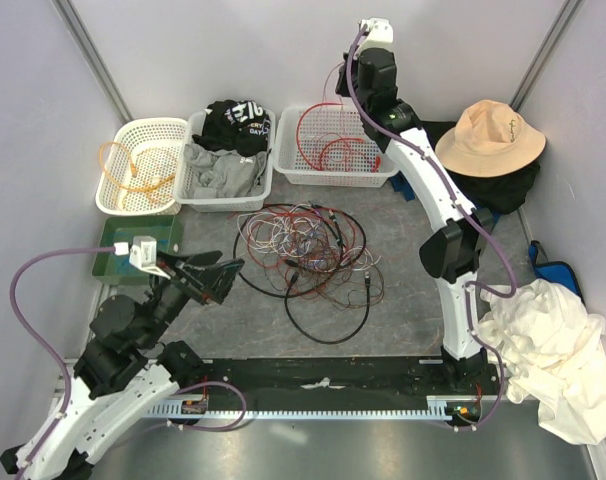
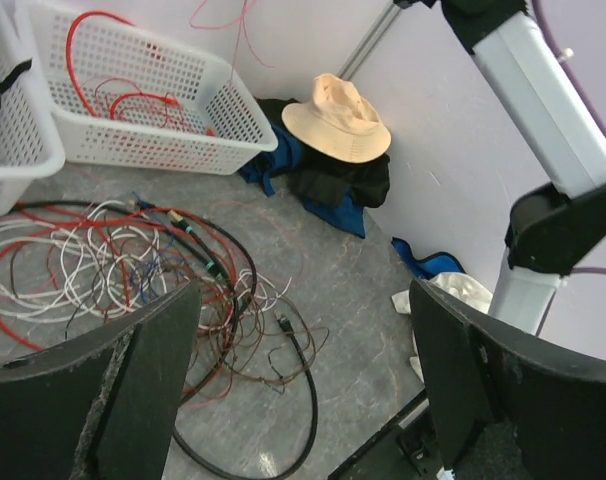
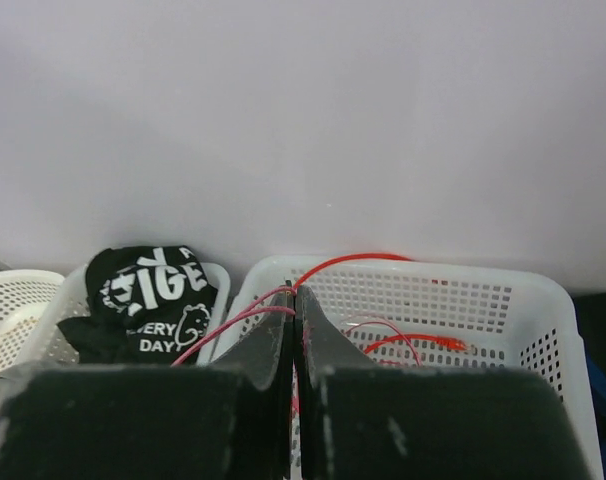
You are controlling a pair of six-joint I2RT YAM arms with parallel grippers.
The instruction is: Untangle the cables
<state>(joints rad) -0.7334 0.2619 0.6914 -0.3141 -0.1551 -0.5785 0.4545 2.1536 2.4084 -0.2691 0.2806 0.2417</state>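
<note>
**Right tool clamped on one red wire, left tool open beside the tangle**
We see the right tool (image 3: 294, 291) pinched tight on a thin red wire (image 3: 328, 263). The wire hangs near upright, down into the white plastic mesh basket (image 3: 483, 290) that holds more red loops. The main tangle of thin red, white and black cables (image 1: 305, 248) lies on the grey desk (image 1: 401, 312) in front of the baskets. It is coiled with no single heading, and one black loop bulges toward the arm bases. The left tool (image 2: 303, 295) gapes with nothing in it, pointing at the tangle from its left without touching it. On a black garment (image 3: 148, 305) in the neighbouring basket we read "EVERY DAY"; the larger letters above are partly folded.
</note>
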